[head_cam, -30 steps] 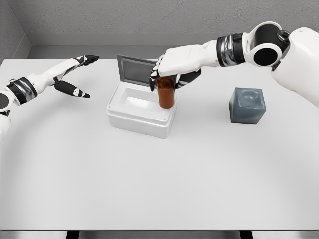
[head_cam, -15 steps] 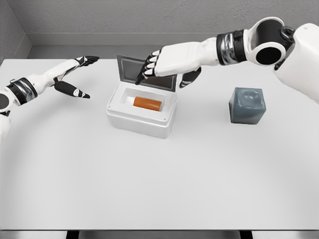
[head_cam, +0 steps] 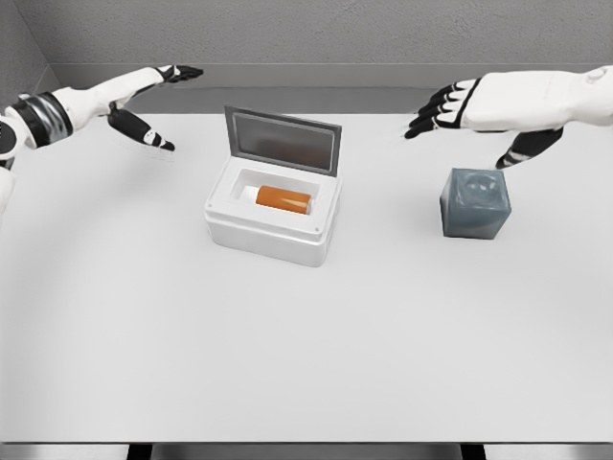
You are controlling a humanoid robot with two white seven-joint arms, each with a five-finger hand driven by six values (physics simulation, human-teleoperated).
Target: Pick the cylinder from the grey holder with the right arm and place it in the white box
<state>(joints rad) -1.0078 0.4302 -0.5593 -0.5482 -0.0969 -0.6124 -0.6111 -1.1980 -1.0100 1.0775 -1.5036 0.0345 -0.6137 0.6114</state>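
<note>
Now right robot hand (head_cam: pixel 469 107) spread, empty, above grey holder (head_cam: pixel 475 202).

I see the right arm (head_cam: pixel 565 96) cut by the picture's right edge, wrist and elbow out of view. The left arm (head_cam: pixel 57 103) leaves at the left edge past the forearm. The bottle (head_cam: pixel 279 198) lies low in the white box (head_cam: pixel 273 235); its underside is hidden by the near wall. The recess atop the grey holder (head_cam: pixel 475 203) looks shallow, though too dim to tell.

Bare simulated test bench: plain white table (head_cam: pixel 306 364), grey wall (head_cam: pixel 316 29).
</note>
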